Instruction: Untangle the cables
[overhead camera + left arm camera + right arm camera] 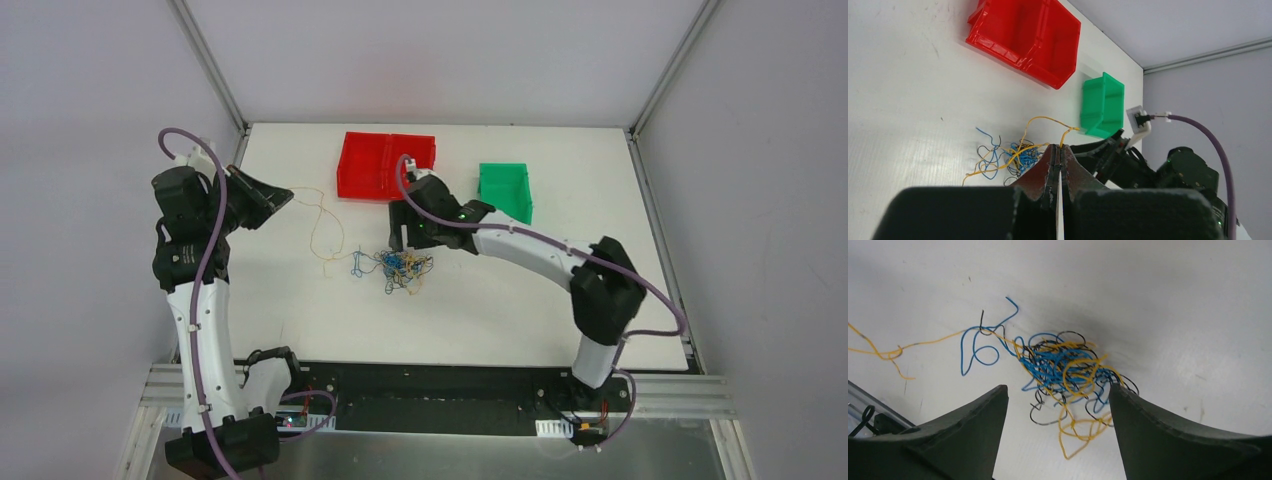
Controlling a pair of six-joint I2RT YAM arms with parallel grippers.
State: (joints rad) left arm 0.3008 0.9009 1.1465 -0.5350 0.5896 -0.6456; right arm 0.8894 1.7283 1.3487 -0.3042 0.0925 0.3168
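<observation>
- The table point(500, 310) is a flat, matte white sheet with a few faint scuffs, framed by metal rails.
- A red bin point(370, 170) of glossy moulded plastic, boxy with sloped walls, sits at the far edge.
- A green bin point(503, 190), made of the same shiny plastic but smaller, stands to the right of the red one, a little apart from it.
- The right gripper point(1058, 390) hangs over the middle of the table. Its two dark, wedge-shaped fingers are spread wide, one on each side of the tangle, and hold nothing (whether the right-hand tip touches a wire I cannot tell).
- The left gripper point(1058, 147) is raised at the left side. Its rough black fingers are pressed flat together, pinching the end of one yellow strand point(1048, 118).
- The cables point(1063, 370) lie mid-table in a loose knot of hair-thin blue, black and orange-yellow wires, all curls and loops.
- The pinched yellow strand runs in slack bends from the left fingertips across to that knot.
</observation>
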